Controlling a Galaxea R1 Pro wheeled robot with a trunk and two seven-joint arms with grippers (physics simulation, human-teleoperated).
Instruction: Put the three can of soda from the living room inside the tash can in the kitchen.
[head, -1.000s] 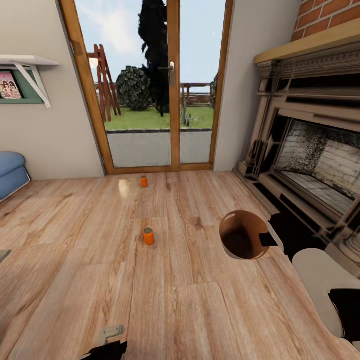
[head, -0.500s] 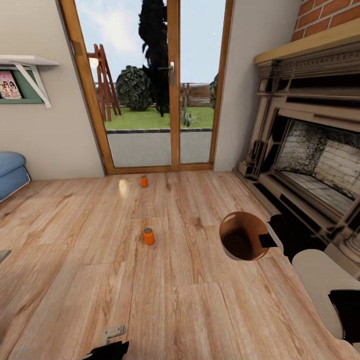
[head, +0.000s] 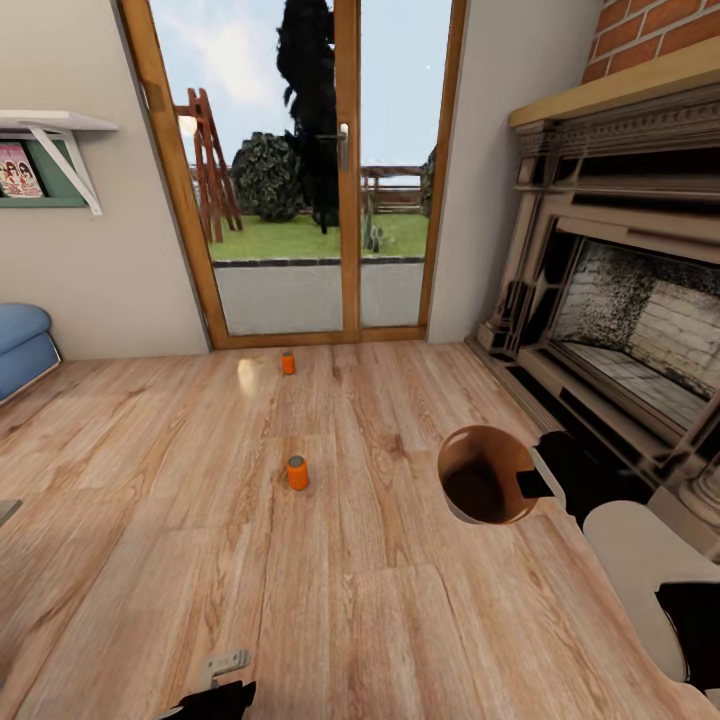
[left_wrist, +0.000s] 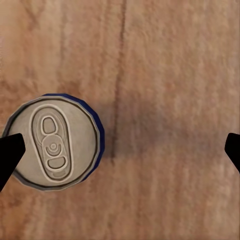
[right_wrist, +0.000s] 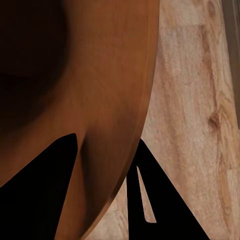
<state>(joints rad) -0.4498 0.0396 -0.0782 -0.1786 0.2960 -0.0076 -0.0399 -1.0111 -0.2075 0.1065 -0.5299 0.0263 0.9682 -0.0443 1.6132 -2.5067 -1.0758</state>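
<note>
While the head camera looks across a reddish wood-plank floor toward wood-framed glass doors, two bright orange soda cans stand upright on the boards: one mid-floor, the other near the door sill. To the right, beside a stone fireplace, the right pincer grips the wall of a round bin with a smooth orange-brown inside, one finger inside the rim, one outside, the bin held tilted. The left pincer spreads wide, pointing down at the floor; a blue soda can with a grey pull-tab top stands between its dark fingertips, close against one and well apart from the other.
</note>
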